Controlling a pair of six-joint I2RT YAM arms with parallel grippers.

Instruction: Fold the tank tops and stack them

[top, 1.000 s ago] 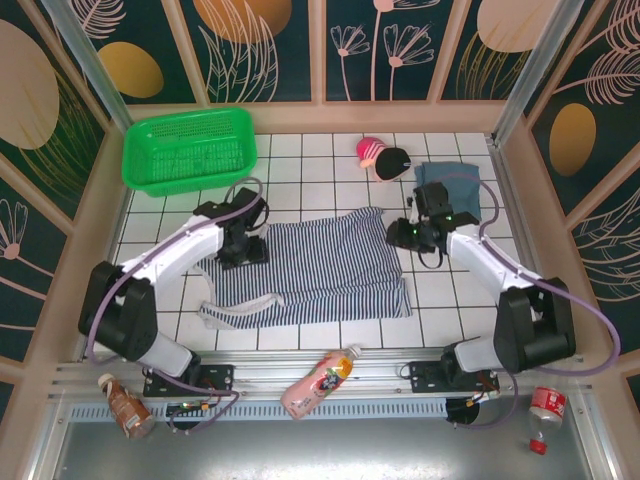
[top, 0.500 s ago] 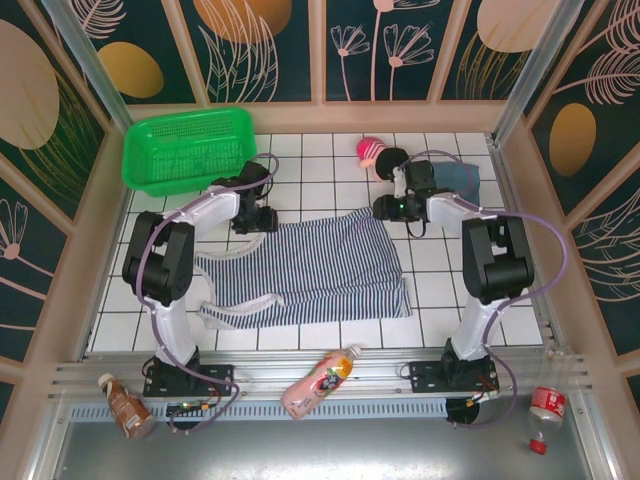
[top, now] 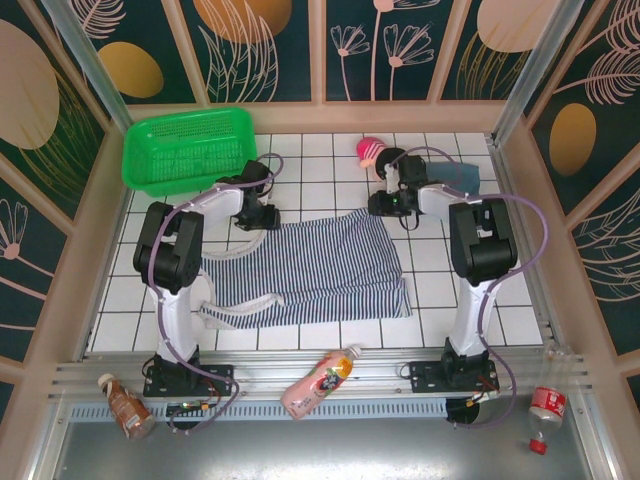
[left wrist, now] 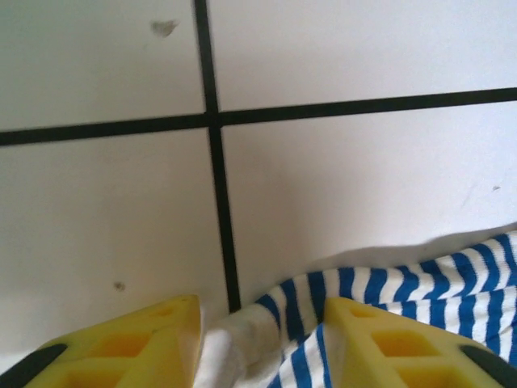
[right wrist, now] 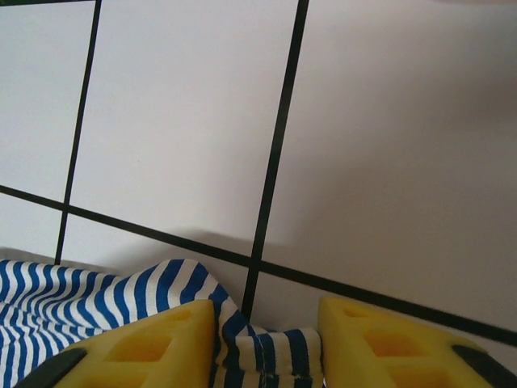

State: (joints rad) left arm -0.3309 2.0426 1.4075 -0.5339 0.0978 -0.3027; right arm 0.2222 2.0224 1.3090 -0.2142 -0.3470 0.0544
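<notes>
The striped tank top (top: 310,265) lies spread flat mid-table, straps toward the left. My left gripper (top: 262,215) sits at its far left corner. In the left wrist view the yellow fingers (left wrist: 153,339) are closing on a bunched white-hemmed fold of striped tank top (left wrist: 404,283) from both sides, left gripper (left wrist: 262,311) low on the tiles. My right gripper (top: 385,205) is at the far right corner. There the right gripper (right wrist: 266,319) is closing on the striped tank top's hem (right wrist: 271,356). The blue-grey tank top (top: 455,178) lies folded at the back right.
A green basket (top: 188,148) stands at the back left. A pink-and-black toy (top: 375,152) lies just behind the right gripper. A pink bottle (top: 320,383) rests on the front rail, with other bottles (top: 122,405) below the table edge.
Both grippers have moved back to the striped top's far corners, and their jaws have narrowed around the cloth. The top itself lies as before.
</notes>
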